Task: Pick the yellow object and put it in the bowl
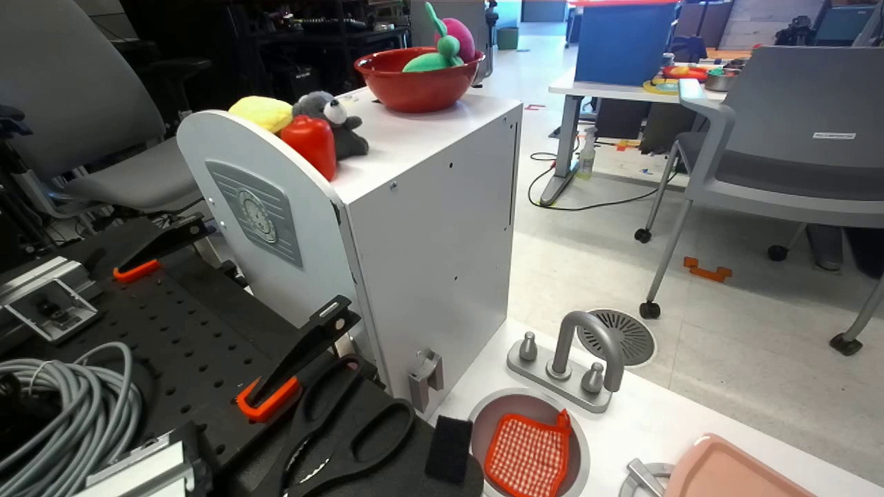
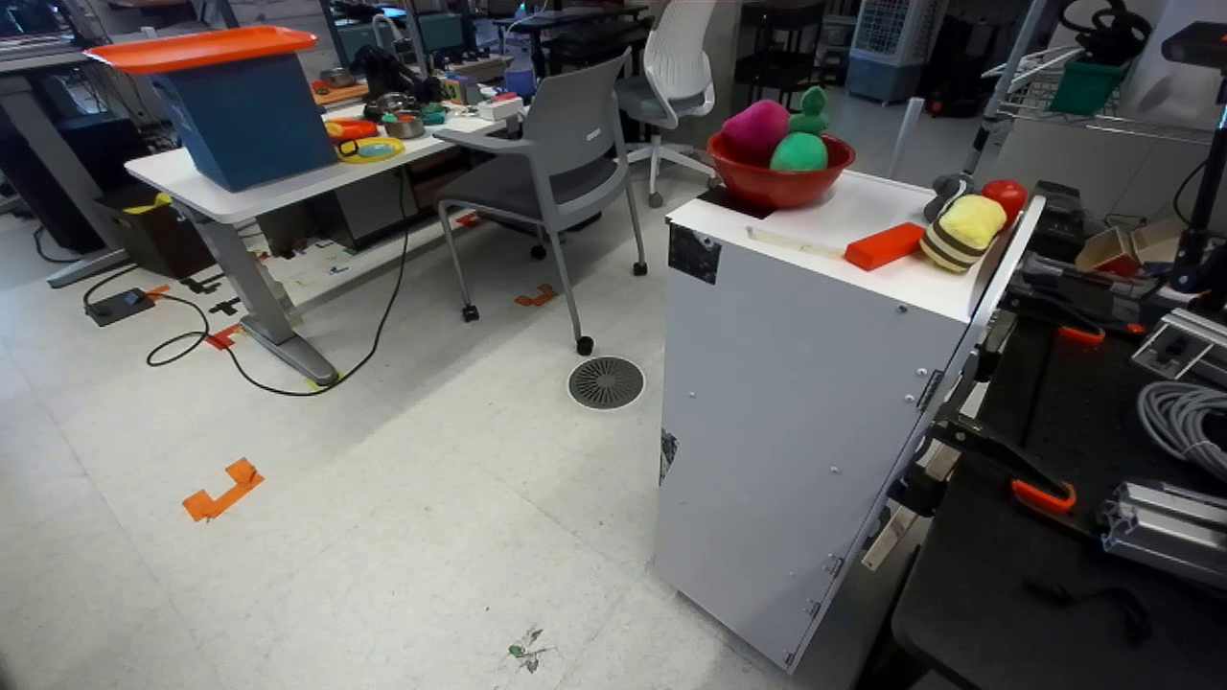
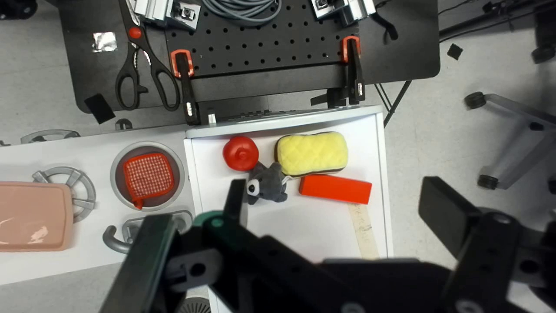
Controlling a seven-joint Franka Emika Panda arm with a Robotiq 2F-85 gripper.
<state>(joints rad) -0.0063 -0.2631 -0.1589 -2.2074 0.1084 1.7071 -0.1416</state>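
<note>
The yellow plush block (image 3: 312,152), banded brown and cream along its side, lies on top of the white cabinet (image 2: 796,412), close to the arched panel (image 1: 314,241) at one end. In the wrist view it sits out beyond the fingertips of the gripper (image 3: 336,200), well apart from them, and falls between the lines of the two fingers, a little nearer the left-hand one in that picture. The fingers are spread wide, and I see nothing held between them.

A red rectangular block (image 3: 335,188) lies just beside the yellow one, with a grey plush animal (image 3: 271,182) and a red bell pepper (image 1: 311,143) close by.

Over at the far end of the cabinet top, in both exterior views, stands a glossy red bowl (image 2: 781,187), upright. It holds a rounded magenta object (image 2: 755,127) and a green lobed toy (image 2: 800,151).

Lower down, the round grey sink basin (image 3: 118,178) has a red-and-white checked pot holder (image 3: 149,174) in it, near the grey faucet (image 1: 594,338). Across the room a blue bin (image 2: 254,120) sits under an orange lid (image 2: 206,48), its contents hidden.
</note>
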